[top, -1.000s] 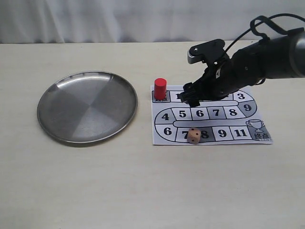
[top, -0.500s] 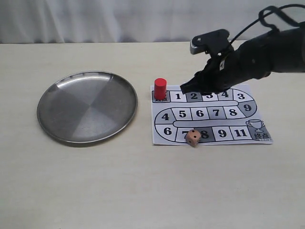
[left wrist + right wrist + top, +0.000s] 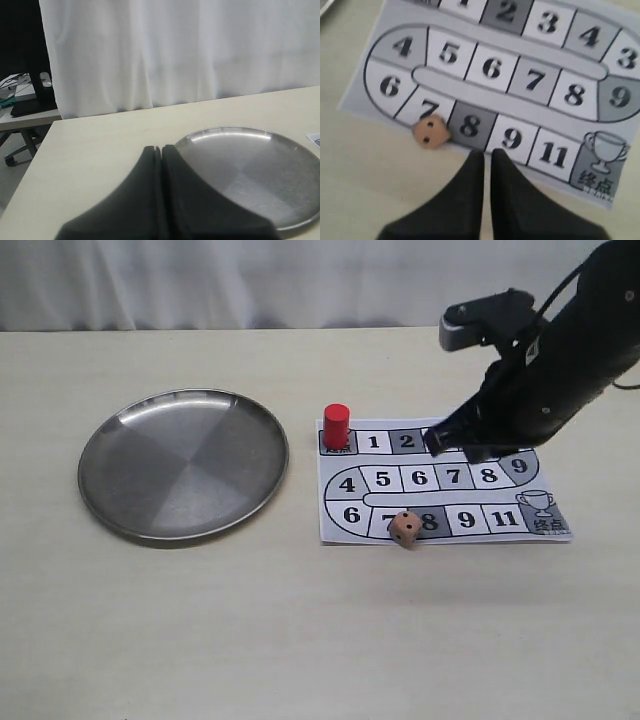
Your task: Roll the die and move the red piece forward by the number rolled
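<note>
die [image 3: 405, 528] at rest on the near edge of the board [image 3: 420, 477], straddling sq 7/8, same spot as 1 s ago, so the roll looks done. It landed on the board, not in the steel plate [image 3: 183, 462]. In the right wrist view the die [image 3: 431, 132] is blurred; maybe 2 pips on the face toward the cam, can't read the top w/ confidence. red piece [image 3: 336, 426] upright on the start sq at the board's far-left corner, unmoved, nothing touching it. Change: right gripper [image 3: 433, 442] was low over sq 1-2 just beside the piece, has since pulled back to the right and lifted, now over sq 3-4 w/ the arm more upright. Right jaws narrow, just a slit between them, holding nothing [image 3: 486, 162]. Left gripper [image 3: 160, 165] parked near the plate rim, fingers pressed together, empty. My read: backed off w/o grabbing, prob re-posing for a top-down pick; needs to open before coming down on the piece. Move step not started.
</note>
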You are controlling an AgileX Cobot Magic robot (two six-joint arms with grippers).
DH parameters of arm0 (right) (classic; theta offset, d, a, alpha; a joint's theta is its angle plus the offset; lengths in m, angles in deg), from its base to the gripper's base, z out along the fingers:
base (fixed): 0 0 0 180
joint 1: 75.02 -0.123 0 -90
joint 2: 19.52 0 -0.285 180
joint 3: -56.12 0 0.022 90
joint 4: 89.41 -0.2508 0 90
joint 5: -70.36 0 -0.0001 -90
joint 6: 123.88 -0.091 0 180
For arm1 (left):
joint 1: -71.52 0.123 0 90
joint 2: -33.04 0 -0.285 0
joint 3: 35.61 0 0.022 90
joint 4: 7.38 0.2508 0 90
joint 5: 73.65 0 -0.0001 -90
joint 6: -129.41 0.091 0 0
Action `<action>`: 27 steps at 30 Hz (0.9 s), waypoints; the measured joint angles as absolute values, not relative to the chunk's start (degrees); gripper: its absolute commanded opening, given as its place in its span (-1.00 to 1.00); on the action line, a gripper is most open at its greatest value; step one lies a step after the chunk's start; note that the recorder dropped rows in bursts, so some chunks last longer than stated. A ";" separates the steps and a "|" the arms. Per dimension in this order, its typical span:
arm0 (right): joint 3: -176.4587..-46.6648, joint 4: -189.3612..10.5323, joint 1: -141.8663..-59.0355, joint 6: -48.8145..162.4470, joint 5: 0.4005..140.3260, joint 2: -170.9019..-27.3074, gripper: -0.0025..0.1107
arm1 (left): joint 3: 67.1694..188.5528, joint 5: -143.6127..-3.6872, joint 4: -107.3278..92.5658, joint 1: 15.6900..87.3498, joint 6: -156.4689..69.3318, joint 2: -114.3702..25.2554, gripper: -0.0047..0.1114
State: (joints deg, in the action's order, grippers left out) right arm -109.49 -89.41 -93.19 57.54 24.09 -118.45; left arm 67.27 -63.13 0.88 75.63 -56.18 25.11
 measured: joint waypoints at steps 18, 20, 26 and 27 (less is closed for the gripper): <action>-102.39 -102.45 -93.19 79.70 27.41 -132.90 -0.88 | 67.27 -63.13 0.88 75.63 -56.18 25.11 -0.92; -102.39 -102.45 -93.19 80.08 27.41 -133.43 -0.88 | 67.27 -63.13 0.88 75.63 -56.18 25.11 -0.92; -102.39 -102.58 -93.19 80.43 27.51 -133.46 -0.88 | 67.27 -63.13 0.88 75.63 -56.18 25.11 -0.92; -102.39 -102.67 -93.19 80.54 27.51 -133.46 -0.88 | 67.27 -63.13 0.88 75.63 -56.18 25.11 -0.92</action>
State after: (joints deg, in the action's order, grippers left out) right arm -102.39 -102.67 -93.19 80.54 27.51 -133.46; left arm 67.27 -63.13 0.88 75.63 -56.18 25.11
